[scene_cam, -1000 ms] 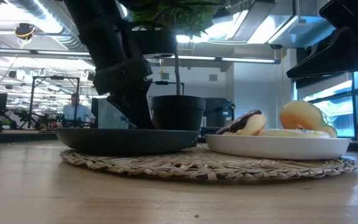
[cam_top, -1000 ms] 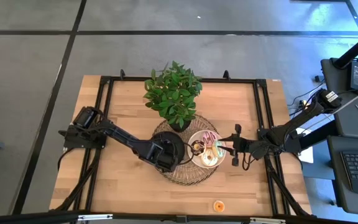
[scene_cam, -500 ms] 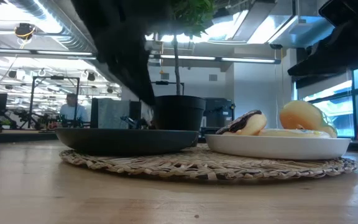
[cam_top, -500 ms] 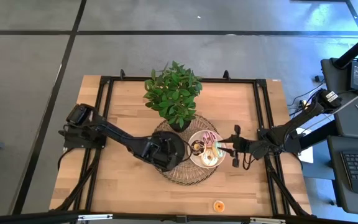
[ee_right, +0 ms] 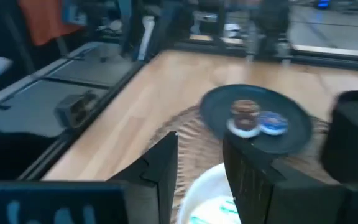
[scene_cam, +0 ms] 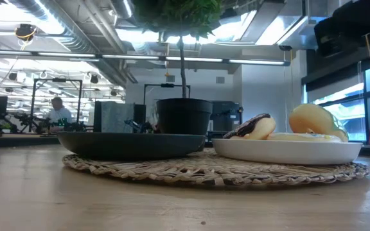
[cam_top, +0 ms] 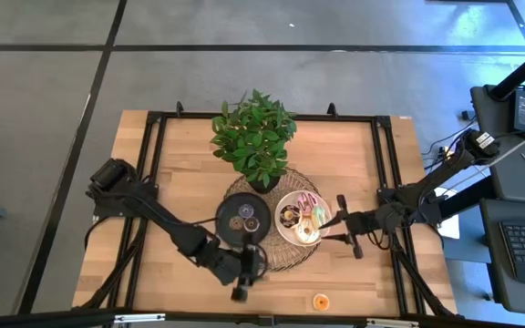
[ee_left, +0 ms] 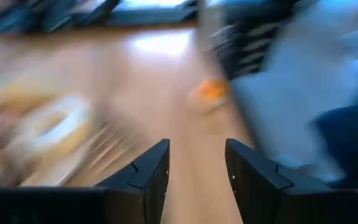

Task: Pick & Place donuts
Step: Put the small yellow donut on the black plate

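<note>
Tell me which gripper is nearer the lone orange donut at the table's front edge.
Left. The left gripper hangs just left of the orange donut, near the woven mat's front edge. The right gripper is farther back, beside the round white plate.

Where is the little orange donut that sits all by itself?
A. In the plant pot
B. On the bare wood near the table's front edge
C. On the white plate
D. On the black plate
B: the high view shows the orange donut alone on the bare wooden table, off the woven mat and apart from the black plate and the white plate.
</note>
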